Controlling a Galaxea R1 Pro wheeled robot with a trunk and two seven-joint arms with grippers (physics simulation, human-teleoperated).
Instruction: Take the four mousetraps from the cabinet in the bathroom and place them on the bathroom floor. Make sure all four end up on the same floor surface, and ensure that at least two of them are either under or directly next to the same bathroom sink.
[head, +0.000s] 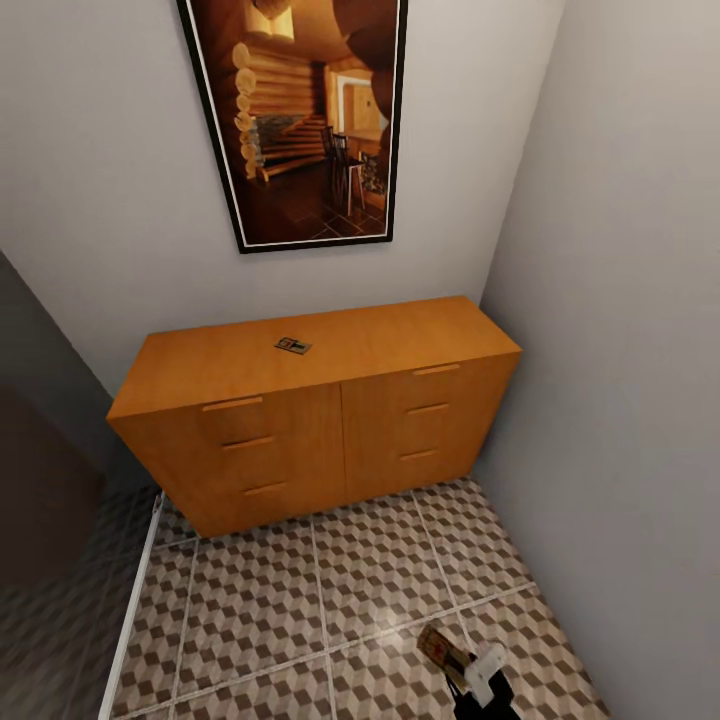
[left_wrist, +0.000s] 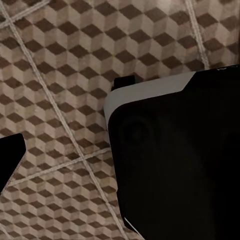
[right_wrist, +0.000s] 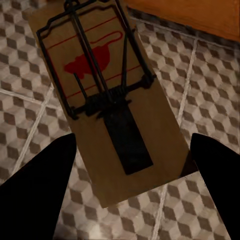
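My right gripper (right_wrist: 130, 190) is shut on a mousetrap (right_wrist: 107, 95), a brown wooden board with dark wire parts and a red mouse print, its fingers (right_wrist: 37, 192) against the board's two long edges. In the head view this mousetrap (head: 443, 648) hangs well above the bathroom floor (head: 300, 610) at the bottom right, in the right gripper (head: 462, 668). Another mousetrap (head: 293, 345) lies flat on top of the orange-brown cabinet (head: 330, 440), near the middle. One dark finger (left_wrist: 11, 159) of my left gripper shows at the edge of the left wrist view above the cube-pattern floor (left_wrist: 60, 75), with nothing by it.
The cabinet stands against the back wall under a framed picture (head: 300, 110), with a grey wall (head: 620, 350) close on its right. A white floor strip (head: 130, 600) borders a darker area at the left. A black and white robot part (left_wrist: 175, 155) looms in the left wrist view.
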